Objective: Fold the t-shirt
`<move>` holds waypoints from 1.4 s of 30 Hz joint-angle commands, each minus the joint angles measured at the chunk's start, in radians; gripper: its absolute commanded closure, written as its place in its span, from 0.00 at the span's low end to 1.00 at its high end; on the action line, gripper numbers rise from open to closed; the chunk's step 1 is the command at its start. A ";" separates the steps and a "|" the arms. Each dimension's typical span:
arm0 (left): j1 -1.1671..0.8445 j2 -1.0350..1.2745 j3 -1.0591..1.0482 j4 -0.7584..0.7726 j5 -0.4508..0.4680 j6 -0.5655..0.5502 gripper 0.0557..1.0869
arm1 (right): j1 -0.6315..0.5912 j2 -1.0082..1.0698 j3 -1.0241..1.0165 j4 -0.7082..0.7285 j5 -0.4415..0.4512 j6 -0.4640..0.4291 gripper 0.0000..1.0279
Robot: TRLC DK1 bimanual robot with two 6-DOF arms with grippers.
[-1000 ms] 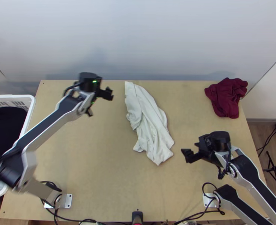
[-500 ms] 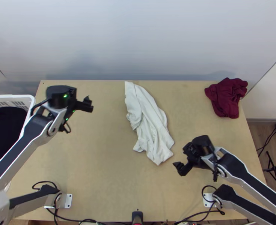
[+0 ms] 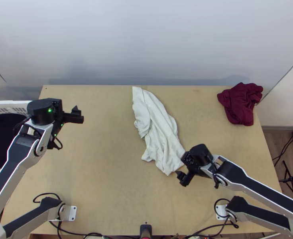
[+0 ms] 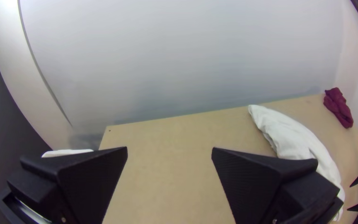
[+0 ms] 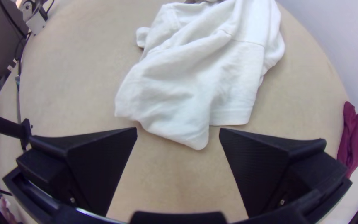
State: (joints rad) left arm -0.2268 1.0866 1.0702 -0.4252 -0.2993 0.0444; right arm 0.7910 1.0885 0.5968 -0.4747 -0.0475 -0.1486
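The left gripper [image 3: 78, 115] was above the table [image 3: 106, 179], in from its far left corner, its two fingers wide apart with nothing between them. The right gripper [image 3: 181, 178] was just beside the near end of the white t-shirt [image 3: 158, 135], its fingers also wide apart; whether they touched the cloth, I could not tell. The t-shirt was bunched lengthwise and creased, slanting from the middle of the far edge towards the near right corner. Farther out, a maroon cloth [image 3: 242, 104] lay crumpled at the far right corner. Beyond the left edge was a white basket [image 3: 8, 103] holding black cloth [image 3: 0, 135].
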 commanded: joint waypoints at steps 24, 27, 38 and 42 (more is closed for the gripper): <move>0.075 -0.044 -0.050 -0.015 0.002 -0.006 0.04 | 0.031 -0.013 0.416 -0.199 0.054 -0.055 0.97; 0.070 -0.047 -0.065 -0.014 0.002 -0.006 0.04 | 0.005 0.001 0.592 -0.246 0.054 -0.055 0.97; 0.060 -0.068 -0.065 -0.021 0.000 -0.001 0.04 | -0.214 0.310 1.290 -0.268 0.049 0.066 0.97; 0.020 -0.085 -0.058 -0.060 0.003 -0.005 0.05 | -0.239 0.386 1.460 -0.257 0.051 0.112 0.97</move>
State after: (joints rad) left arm -0.1680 1.0214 1.0039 -0.4477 -0.2989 0.0414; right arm 0.6369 1.3342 1.7298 -0.7410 0.0044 -0.1043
